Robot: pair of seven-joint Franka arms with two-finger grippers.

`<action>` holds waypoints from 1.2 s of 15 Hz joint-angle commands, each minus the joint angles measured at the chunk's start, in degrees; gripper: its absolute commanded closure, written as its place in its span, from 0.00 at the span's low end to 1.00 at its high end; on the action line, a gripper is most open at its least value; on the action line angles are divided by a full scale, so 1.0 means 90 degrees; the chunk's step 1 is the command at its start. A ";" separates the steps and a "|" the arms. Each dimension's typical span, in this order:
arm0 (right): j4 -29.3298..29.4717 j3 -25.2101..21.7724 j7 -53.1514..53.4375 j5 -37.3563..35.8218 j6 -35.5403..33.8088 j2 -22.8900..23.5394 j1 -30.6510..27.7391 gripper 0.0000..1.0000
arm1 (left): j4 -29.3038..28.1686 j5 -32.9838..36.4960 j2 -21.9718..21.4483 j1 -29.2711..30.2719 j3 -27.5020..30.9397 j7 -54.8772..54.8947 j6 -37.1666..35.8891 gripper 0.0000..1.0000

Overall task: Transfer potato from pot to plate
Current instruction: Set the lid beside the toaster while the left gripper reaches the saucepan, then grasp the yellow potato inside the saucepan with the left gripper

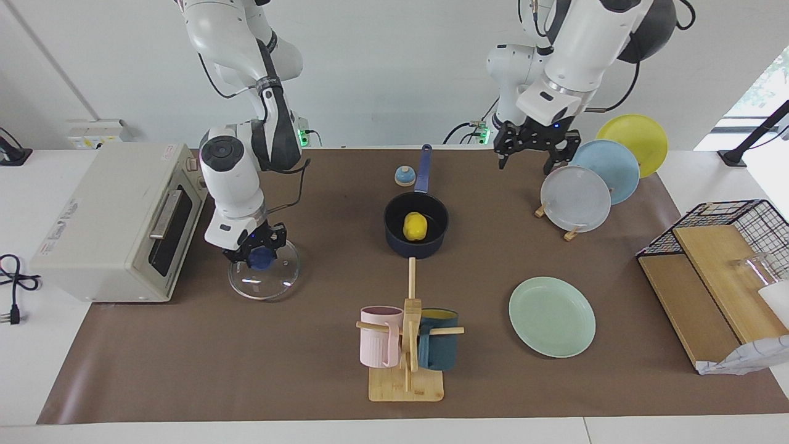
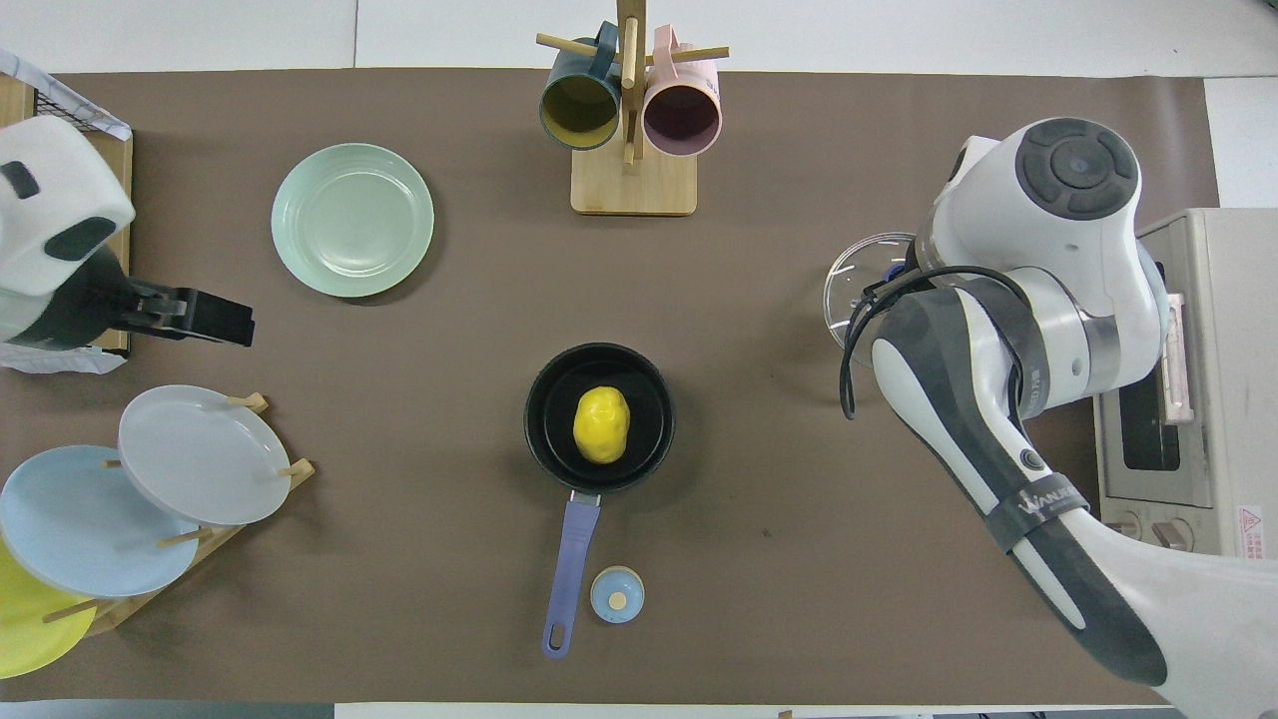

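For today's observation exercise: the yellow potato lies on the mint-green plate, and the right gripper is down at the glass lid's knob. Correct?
Not quite. The potato lies in the pot, as the overhead view shows; the plate has nothing on it. The right gripper is indeed down at the glass lid's knob.

"WANZA…" lettering — partly readable — on right arm's strap (image 2: 1043, 504)

— Where did we see the potato (image 1: 415, 226)?
— In the pot (image 1: 394, 231). The plate (image 1: 551, 316) lay farther from the robots, toward the left arm's end of the table.
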 commanded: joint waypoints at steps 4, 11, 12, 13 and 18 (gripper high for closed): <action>-0.1010 0.0101 -0.0338 0.0059 0.0820 -0.0402 -0.0391 0.53 | -0.1249 -0.0129 -0.0081 -0.1272 0.0112 -0.1079 0.1547 0.00; -0.0185 0.0101 -0.0201 0.0545 -0.0239 -0.0441 -0.0381 0.00 | -0.1486 -0.0052 0.0944 -0.1841 0.0131 -0.1695 0.2635 0.00; 0.0177 0.0101 -0.0133 0.0663 -0.0766 -0.0441 -0.0381 0.00 | -0.1496 -0.0042 0.1032 -0.1889 0.0141 -0.1695 0.2635 0.00; 0.0596 0.0091 0.0080 0.0684 -0.1294 -0.0451 -0.0372 0.00 | -0.1496 -0.0003 0.1100 -0.1890 0.0141 -0.1695 0.2644 0.00; 0.2620 0.0033 0.1340 0.0636 -0.4030 -0.0382 -0.0430 0.00 | -0.1564 0.0046 0.1482 -0.1900 0.0141 -0.1997 0.2937 0.00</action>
